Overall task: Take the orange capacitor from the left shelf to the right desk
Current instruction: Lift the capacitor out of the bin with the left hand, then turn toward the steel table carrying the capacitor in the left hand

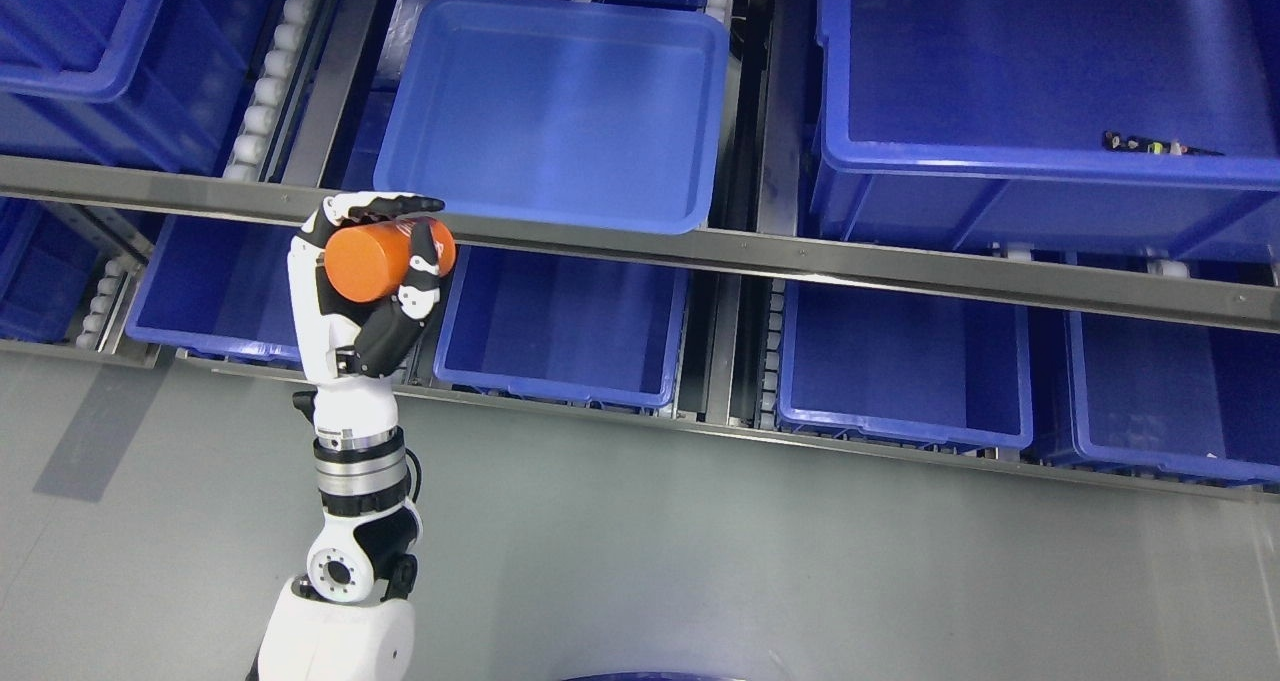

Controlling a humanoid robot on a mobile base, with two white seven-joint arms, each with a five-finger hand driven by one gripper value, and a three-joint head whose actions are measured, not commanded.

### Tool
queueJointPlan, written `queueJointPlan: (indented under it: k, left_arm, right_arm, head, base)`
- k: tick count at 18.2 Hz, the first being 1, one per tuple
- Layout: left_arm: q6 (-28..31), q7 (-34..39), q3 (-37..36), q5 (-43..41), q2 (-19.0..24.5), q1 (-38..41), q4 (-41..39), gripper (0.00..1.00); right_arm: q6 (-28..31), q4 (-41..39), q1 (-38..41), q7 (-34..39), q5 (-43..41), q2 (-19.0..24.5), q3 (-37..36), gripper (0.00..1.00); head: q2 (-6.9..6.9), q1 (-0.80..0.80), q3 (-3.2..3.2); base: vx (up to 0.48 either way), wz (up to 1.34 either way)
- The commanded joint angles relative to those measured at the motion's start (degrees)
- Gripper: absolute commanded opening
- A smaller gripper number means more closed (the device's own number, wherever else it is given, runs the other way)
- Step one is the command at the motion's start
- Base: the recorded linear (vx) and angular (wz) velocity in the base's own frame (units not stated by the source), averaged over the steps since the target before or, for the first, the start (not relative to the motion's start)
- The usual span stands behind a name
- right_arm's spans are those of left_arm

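An orange cylinder, the capacitor (370, 259), lies on its side in my left hand (375, 261). The white and black fingers curl around it, the thumb across its right end. The hand is raised on its arm from the lower left and holds the capacitor in front of the grey shelf rail (800, 256), below the near left corner of a shallow blue tray (560, 111). The right arm is out of view.
Blue bins fill the shelf: a large one at the upper right (1040, 101) with small parts in it (1150, 145), another at the upper left (90, 41), and a lower row (560, 331). Grey floor (750, 561) lies in front.
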Motion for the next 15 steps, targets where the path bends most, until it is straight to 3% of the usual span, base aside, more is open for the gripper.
queueJointPlan:
  k: [1,8,12,15]
  left_arm:
    - [0.4,-1.3,-0.6,-0.9,1.0,3.5,-3.4,0.01]
    - [1.6,-1.6,-1.6,-1.0,2.5,4.6,-3.3,0.02]
    - [15.0,-1.5,-2.0,-1.1,1.4,3.9,-3.4,0.02]
    - [15.8,-1.5,-2.1,-1.1,1.1,1.8,-3.4,0.02]
  right_arm:
    - [0.0,-1.0,1.3,0.0,0.4,-1.0,-0.6,1.0]
    - [0.0,-1.0,1.2,0.0,0.4,-1.0,-0.6,1.0]
    - [0.0,-1.0,1.3,0.0,0.4,-1.0,-0.6,1.0]
    - [0.0,-1.0,1.3,0.0,0.4,-1.0,-0.6,1.0]
  head:
    - [0.0,0.0,0.0]
    - [0.0,0.0,0.0]
    - [0.0,0.0,0.0]
    - [0.0,0.0,0.0]
  base:
    - [-0.212,0.1]
    - [-0.232,0.07]
    - [-0.251,0.1]
    - [-0.204,-0.45]
